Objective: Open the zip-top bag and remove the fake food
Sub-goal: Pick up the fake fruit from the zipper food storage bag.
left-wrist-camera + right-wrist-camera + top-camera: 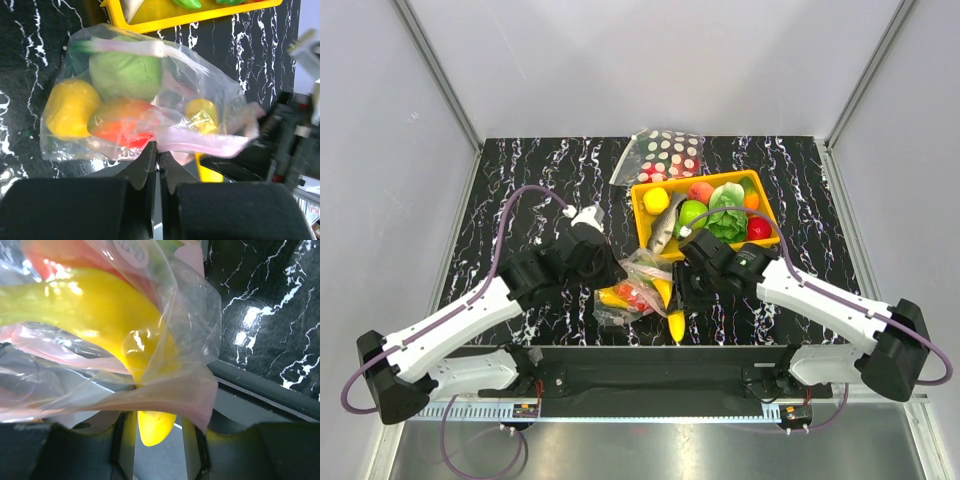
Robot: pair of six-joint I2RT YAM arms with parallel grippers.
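Note:
The zip-top bag point(638, 284) lies crumpled near the table's front edge, between my two grippers. In the left wrist view the bag point(210, 85) holds fake food: a green piece point(125, 75), a yellow piece point(70, 107) and an orange-red piece point(122, 122). My left gripper point(158, 150) is shut on the bag's edge beside the pink zip strip point(200, 142); it also shows from above point(613, 272). My right gripper point(156, 427) is partly closed on the banana at the bag's mouth point(682, 292). A yellow banana point(100, 305) pokes out of the bag, its tip between the jaws, with the pink strip point(165, 390) draped across them.
A yellow tray point(645, 190) behind the bag holds several toy fruits and vegetables. A polka-dot bag point(665, 152) lies behind the tray. The banana's tip point(676, 324) reaches the table's front rail point(640, 352). Grey walls enclose the table.

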